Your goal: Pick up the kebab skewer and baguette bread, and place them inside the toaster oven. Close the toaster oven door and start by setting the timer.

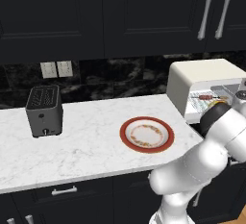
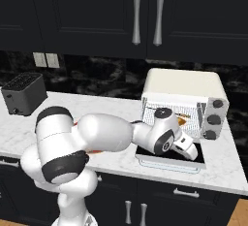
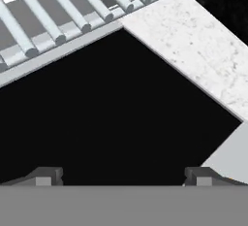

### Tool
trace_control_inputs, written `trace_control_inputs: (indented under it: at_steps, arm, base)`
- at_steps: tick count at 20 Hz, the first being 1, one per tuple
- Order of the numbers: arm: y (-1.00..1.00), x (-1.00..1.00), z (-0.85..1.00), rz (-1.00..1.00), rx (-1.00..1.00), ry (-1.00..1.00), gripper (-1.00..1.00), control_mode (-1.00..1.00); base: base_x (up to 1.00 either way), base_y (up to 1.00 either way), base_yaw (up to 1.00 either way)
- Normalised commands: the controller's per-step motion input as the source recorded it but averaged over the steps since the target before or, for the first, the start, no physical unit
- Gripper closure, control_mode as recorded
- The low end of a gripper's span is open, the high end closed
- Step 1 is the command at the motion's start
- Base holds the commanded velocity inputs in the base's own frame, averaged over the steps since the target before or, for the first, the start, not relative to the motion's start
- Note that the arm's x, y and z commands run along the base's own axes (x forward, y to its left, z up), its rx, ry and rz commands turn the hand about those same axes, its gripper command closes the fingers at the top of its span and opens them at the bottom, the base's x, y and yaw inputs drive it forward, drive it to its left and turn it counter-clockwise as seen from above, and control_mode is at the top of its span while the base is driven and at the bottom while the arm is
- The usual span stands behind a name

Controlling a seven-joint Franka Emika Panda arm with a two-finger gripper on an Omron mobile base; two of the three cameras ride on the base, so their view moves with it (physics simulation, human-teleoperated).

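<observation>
Dark kitchen: black cabinets, black stone backsplash, white marble counter [image 1: 86,146].

Left base view: I see the toaster oven [image 1: 202,81] at the counter's right end, open. The kebab skewer [image 1: 205,96] lies on its wire rack, long axis running left to right across the opening. A golden-orange edge just behind my arm's elbow looks like the baguette bread [image 1: 217,104], also inside; too little of it shows to give its axis. The red-rimmed plate [image 1: 126,136] sits bare at mid-counter, the black slot toaster [image 1: 44,110] far left.

Right base view: the toaster oven door [image 2: 193,166] hangs dropped flat toward me, glass up. My wrist hovers just above it, in front of the rack, the gripper [image 2: 189,147] aimed down at the glass. A small orange patch on the rack beside the wrist is probably the bread.

Hand view: finger tips [image 3: 46,176] stand wide apart with nothing between them. Black door glass lies directly ahead, rack bars at upper left, marble at right.

Judgement: loading looks done. Closing comes next, and the door's handle edge lies at its near side, long axis crosswise; I need to get under that edge and swing up toward the oven.
</observation>
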Motion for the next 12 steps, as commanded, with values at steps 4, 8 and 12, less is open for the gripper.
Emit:
trace_control_inputs:
  at_steps: [4, 8, 12]
  arm:
    - [-0.26, 0.38, 0.0, -0.14, 0.0, -0.05, -1.0, -1.0]
    - [-0.18, 0.45, 0.0, -0.16, 0.01, -0.04, -1.0, -1.0]
    - [-0.08, 0.36, 0.0, -0.18, 0.06, -0.04, -1.0, -1.0]
  base:
    - [0.0, 0.0, 0.0]
    - [0.0, 0.0, 0.0]
    - [0.0, 0.0, 0.0]
